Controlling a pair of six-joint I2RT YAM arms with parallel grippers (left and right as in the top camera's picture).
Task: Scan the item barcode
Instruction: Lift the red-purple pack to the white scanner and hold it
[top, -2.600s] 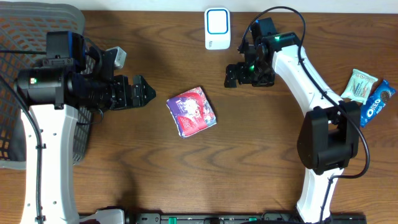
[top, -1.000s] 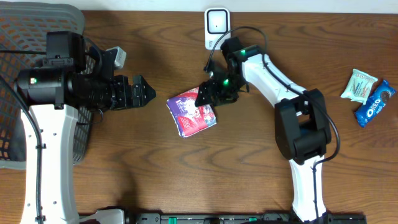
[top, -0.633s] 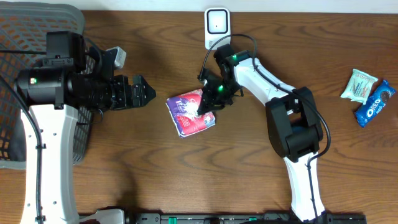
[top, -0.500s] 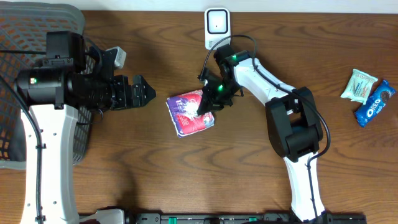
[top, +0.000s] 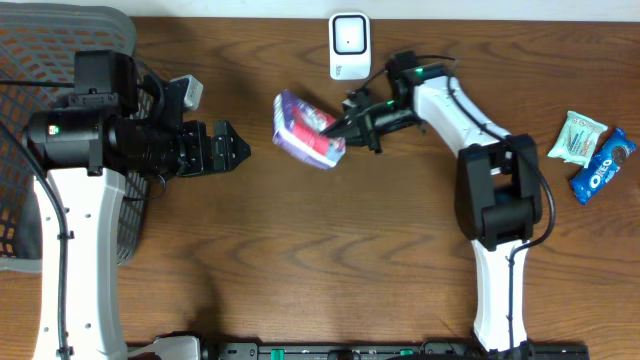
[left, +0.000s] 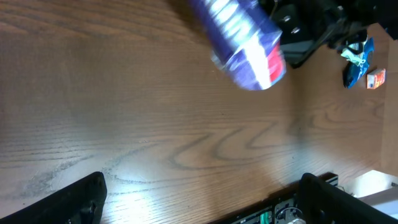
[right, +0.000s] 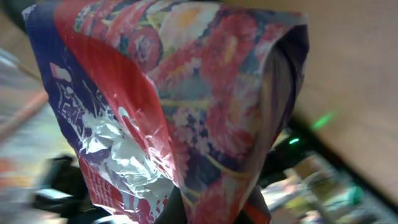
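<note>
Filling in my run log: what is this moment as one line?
right gripper: shut on packet, held off the table near scanner | left gripper: open, empty

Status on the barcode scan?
Right gripper shut on snack packet, held off table near scanner. Left gripper open, idle. Nothing blocking scanner.

Right hand (top: 342, 132) clamped purple packet (top: 303, 129), lifted it off table (top: 300, 250) toward scanner (top: 349, 45).
</note>
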